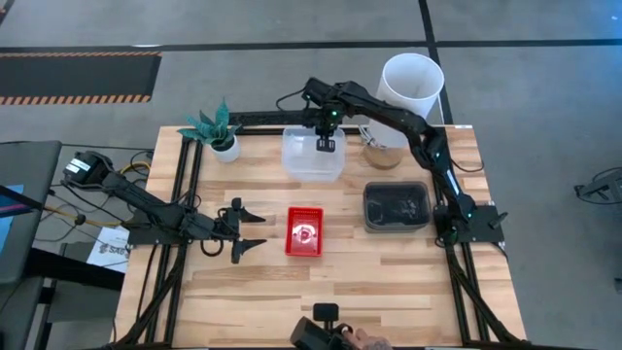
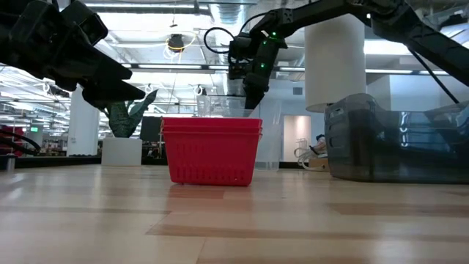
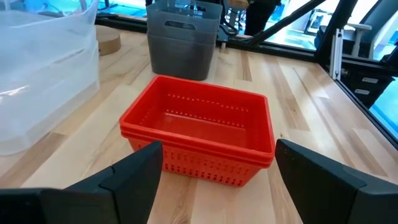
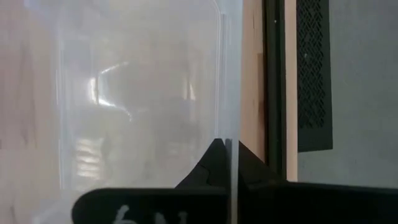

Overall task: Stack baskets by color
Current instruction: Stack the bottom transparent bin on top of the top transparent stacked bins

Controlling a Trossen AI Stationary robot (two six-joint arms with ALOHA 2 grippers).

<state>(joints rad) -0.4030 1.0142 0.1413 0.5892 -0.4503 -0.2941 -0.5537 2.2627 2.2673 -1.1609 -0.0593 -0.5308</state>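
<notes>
Stacked red mesh baskets (image 1: 304,231) (image 3: 199,127) rest with their bottom on the table's middle. A smoky dark grey basket stack (image 1: 397,207) (image 2: 396,143) stands to their right. The clear baskets (image 1: 313,156) (image 4: 137,106) sit farther back. My right gripper (image 1: 327,147) (image 4: 228,155) reaches down onto the clear baskets and is shut on a wall. My left gripper (image 1: 255,231) (image 3: 217,163) stands open just left of the red stack, pointing at it and touching nothing. My right gripper pinches a thin upright wall of a clear basket (image 4: 228,134) between its two fingers, one finger inside the basket and one outside. The fingers come from above, slanting steeply down. Whether the basket is clear of the table cannot be told.
A tall white cylinder (image 1: 412,83) stands at the far right corner, with a round brown object (image 1: 382,154) in front of it. A small potted plant (image 1: 219,134) sits at the far left. A black rail (image 1: 262,119) runs along the far edge.
</notes>
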